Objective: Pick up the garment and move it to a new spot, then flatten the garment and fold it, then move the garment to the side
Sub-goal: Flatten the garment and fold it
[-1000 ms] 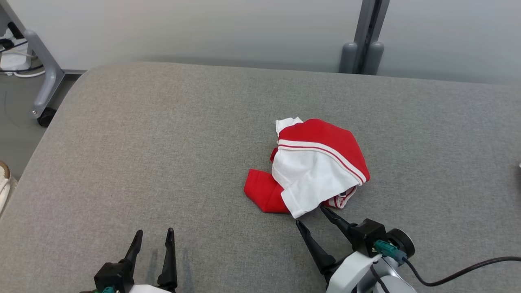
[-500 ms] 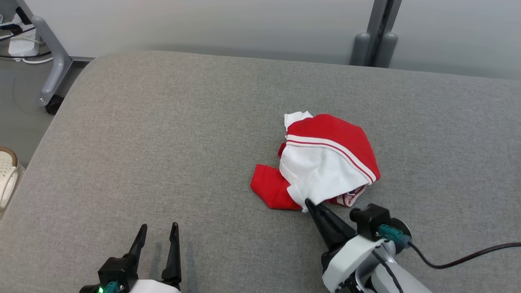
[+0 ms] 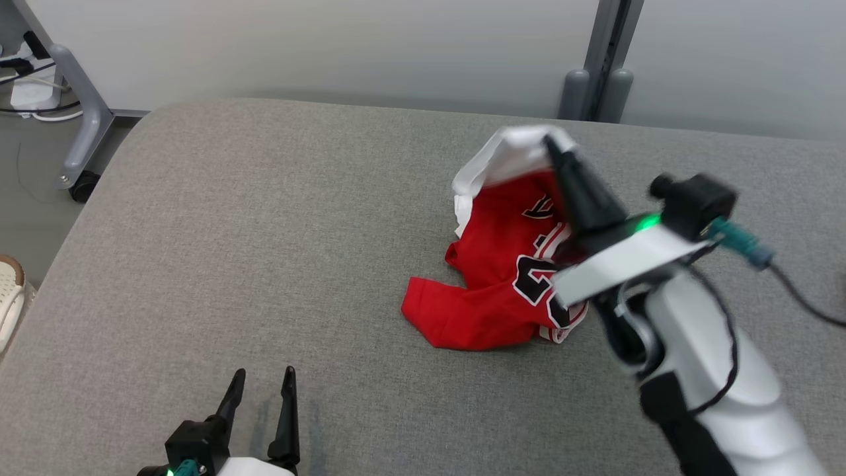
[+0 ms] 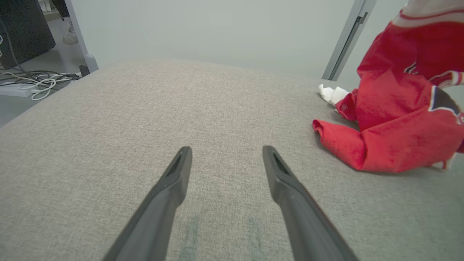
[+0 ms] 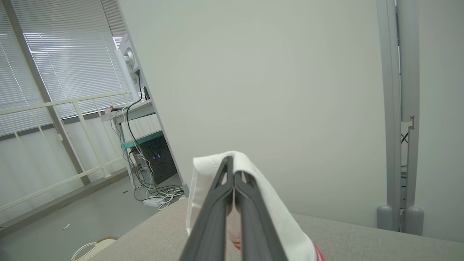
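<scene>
The garment [image 3: 502, 277] is a red jersey with black numbers and a white part, lying right of centre on the grey padded table [image 3: 264, 231]. My right gripper [image 3: 550, 142] is shut on its white edge and holds that edge raised above the table, while the red body hangs down to the surface. In the right wrist view the closed fingers [image 5: 232, 170] pinch white cloth [image 5: 268, 203]. My left gripper [image 3: 263, 380] stands open at the near left edge, apart from the garment [image 4: 391, 119], with nothing between its fingers [image 4: 177, 174].
A grey post [image 3: 595, 73] stands behind the table's far edge. A wheeled metal frame [image 3: 82, 132] and cables [image 3: 26, 73] are on the floor at the far left. A pale shoe [image 3: 8, 297] shows at the left edge.
My right gripper closed on the white edge of the garment and lifted it up and away, unrolling the bundle so the red numbered side shows. The left gripper stayed put.
</scene>
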`<state>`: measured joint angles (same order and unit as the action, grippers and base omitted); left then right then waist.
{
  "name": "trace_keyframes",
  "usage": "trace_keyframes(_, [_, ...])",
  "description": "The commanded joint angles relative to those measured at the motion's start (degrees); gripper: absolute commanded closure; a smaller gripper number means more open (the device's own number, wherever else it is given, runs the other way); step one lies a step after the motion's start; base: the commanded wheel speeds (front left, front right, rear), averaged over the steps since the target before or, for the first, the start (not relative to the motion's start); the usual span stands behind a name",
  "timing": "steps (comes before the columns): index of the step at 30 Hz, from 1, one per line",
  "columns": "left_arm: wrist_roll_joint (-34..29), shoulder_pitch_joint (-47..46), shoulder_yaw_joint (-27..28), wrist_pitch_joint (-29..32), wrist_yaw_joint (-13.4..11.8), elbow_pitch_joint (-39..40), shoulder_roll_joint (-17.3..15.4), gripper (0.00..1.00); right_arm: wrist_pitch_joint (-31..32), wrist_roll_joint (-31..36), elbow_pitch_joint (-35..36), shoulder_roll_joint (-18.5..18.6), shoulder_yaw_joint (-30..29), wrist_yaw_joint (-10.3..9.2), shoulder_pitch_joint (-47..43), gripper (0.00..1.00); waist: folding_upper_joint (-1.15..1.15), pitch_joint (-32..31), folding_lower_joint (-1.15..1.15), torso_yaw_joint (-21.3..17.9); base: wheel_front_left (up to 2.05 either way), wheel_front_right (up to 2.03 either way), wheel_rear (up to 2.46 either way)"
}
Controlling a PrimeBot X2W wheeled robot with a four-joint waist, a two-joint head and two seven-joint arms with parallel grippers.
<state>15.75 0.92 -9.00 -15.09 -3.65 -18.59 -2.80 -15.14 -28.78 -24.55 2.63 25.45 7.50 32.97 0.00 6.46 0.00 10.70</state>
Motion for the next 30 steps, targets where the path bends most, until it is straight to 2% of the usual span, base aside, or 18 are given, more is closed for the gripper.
trace_keyframes(1, [0.0, -0.3, -0.2, -0.1, 0.3, -0.2, -0.2, 0.0, 0.0, 0.9, -0.9, 0.5, -3.6, -0.01, 2.2, 1.0, 0.0, 0.0, 0.0, 0.0, 0.0, 0.0, 0.0])
trace_keyframes(7, [-0.5, -1.5, -1.7, -0.1, 0.8, -0.4, -0.2, 0.0, 0.0, 7.2, -6.7, 1.4, -18.0, -0.01, 5.9, 1.0, 0.0, 1.7, 0.0, 1.1, 0.0, 0.0, 0.0])
trace_keyframes(12, [-0.6, -2.5, -2.5, -0.1, 0.9, -0.6, -0.2, 0.0, 0.0, 13.3, -11.9, 4.8, -24.5, -0.01, 8.9, 1.0, 0.0, 4.0, 0.0, 2.7, 0.0, 0.0, 0.0])
trace_keyframes(17, [-0.3, -4.4, -3.9, -0.1, 1.1, -0.5, -0.2, 0.0, 0.0, 17.6, -16.6, 8.1, -28.0, -0.01, 14.0, 1.0, 0.0, 6.7, 0.0, 5.3, 0.0, 0.0, 0.0])
trace_keyframes(22, [0.7, -5.5, -5.8, -0.1, 0.7, -0.5, -0.2, 0.0, 0.0, 21.5, -19.7, 9.8, -30.7, -0.01, 19.6, 1.0, 0.0, 9.1, 0.0, 8.0, 0.0, 0.0, 0.0])
trace_keyframes(30, [1.9, -6.9, -8.3, -0.1, 0.0, 0.2, -0.2, 0.0, 0.0, 27.6, -20.8, 11.5, -31.4, -0.02, 28.2, 1.0, 0.0, 12.7, 0.0, 11.3, 0.0, 0.0, 0.0])
